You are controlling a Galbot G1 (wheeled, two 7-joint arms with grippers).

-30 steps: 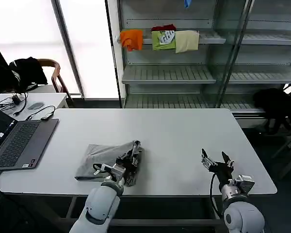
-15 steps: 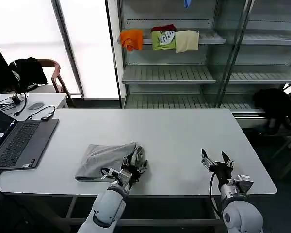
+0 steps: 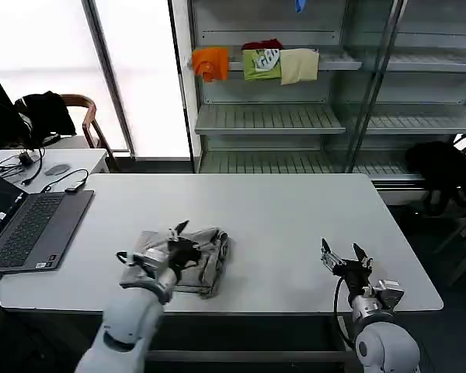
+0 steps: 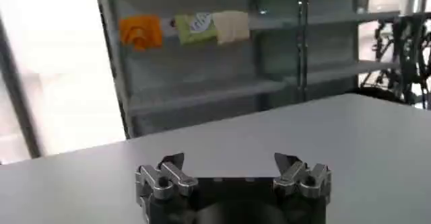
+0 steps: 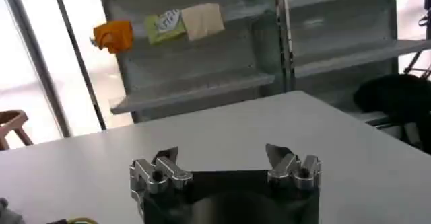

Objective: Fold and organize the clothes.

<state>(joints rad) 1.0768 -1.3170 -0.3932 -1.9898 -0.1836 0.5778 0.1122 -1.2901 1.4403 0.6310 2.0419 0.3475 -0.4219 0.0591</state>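
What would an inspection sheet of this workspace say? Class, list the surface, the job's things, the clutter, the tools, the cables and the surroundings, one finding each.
Surface: white table, mostly bare on the right half.
Job's things: one folded grey shirt lies near the front edge, left of centre.
Clutter: open laptop at the table's left end.
Tools: left tool open, over the shirt; right tool open, above the bare front right of the table.
Cables: a black cable runs from a side desk to the laptop corner.
Surroundings: metal shelving behind, holding orange, green and cream folded cloths; a chair with a black garment at far left.
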